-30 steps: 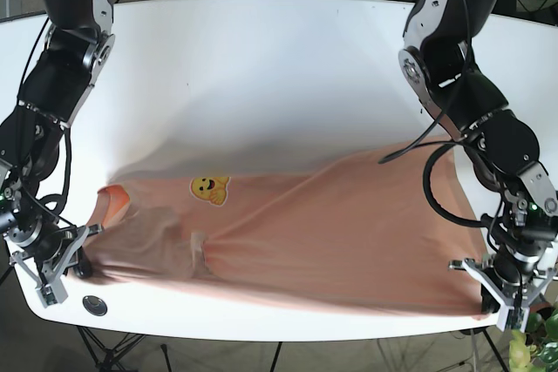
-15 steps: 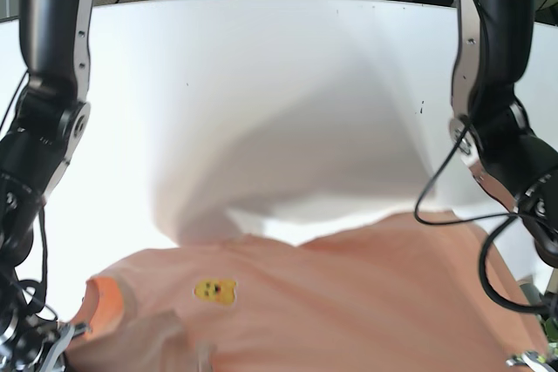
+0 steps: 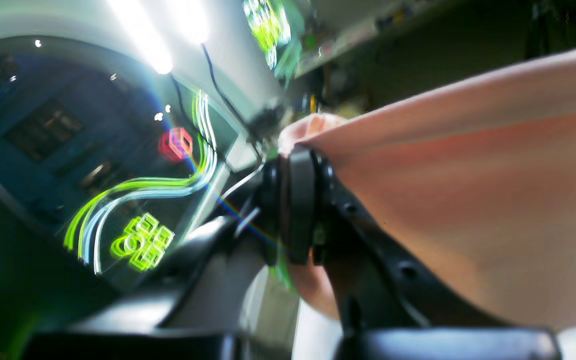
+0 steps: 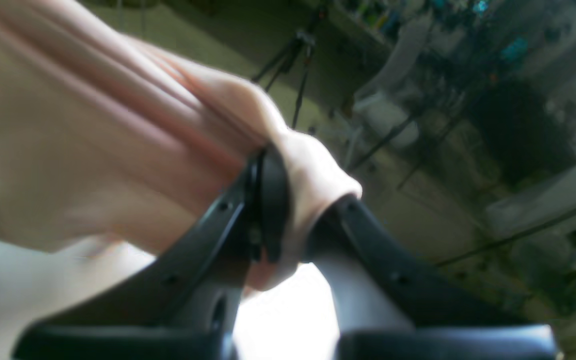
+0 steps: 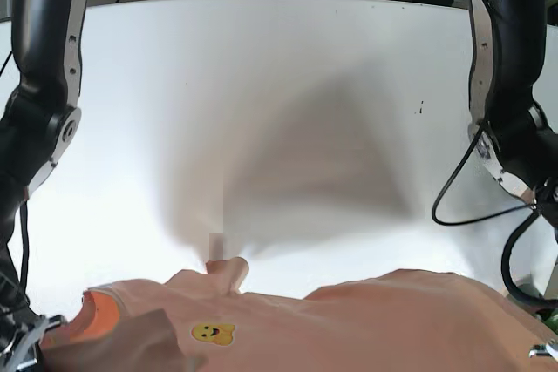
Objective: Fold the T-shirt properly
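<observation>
Jaws tight on T-shirt (image 5: 349, 320) (both grippers).

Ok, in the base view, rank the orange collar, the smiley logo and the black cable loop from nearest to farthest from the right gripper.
Measured from the right gripper, at the lower right, shut on the T-shirt:
1. Black cable loop, close by on the right.
2. Smiley logo, left of centre.
3. Orange collar, far over at the lower left.
</observation>
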Motion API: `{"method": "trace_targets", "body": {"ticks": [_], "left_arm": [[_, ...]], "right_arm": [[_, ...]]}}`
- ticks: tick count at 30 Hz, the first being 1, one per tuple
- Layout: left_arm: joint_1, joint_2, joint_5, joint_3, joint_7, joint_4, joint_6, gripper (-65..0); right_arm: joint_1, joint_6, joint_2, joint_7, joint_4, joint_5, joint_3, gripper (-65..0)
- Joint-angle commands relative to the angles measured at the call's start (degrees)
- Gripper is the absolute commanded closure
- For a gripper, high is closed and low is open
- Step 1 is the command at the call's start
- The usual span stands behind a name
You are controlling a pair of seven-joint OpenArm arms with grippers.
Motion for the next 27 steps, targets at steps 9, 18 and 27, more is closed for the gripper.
{"method": "trace_targets", "body": {"ticks": [9, 18, 27], "left_arm": [[20.83, -0.34, 2.88, -3.04, 1.14, 12.61, -1.55, 0.0], [38.85, 3.00, 2.88, -10.60, 0.97, 15.07, -4.58, 0.0], [53.53, 5.29, 2.88, -18.95, 0.88, 15.16, -4.58, 0.0]], "right_arm": [[-20.76, -0.48, -1.02, -1.47, 11.85, -0.52, 10.91, -2.2], [-38.70, -0.39, -5.59, -1.47, 17.83, -0.34, 18.56, -2.2], [-52.94, -0.83, -9.28, -1.47, 18.53, 6.17, 24.80, -2.2]]}}
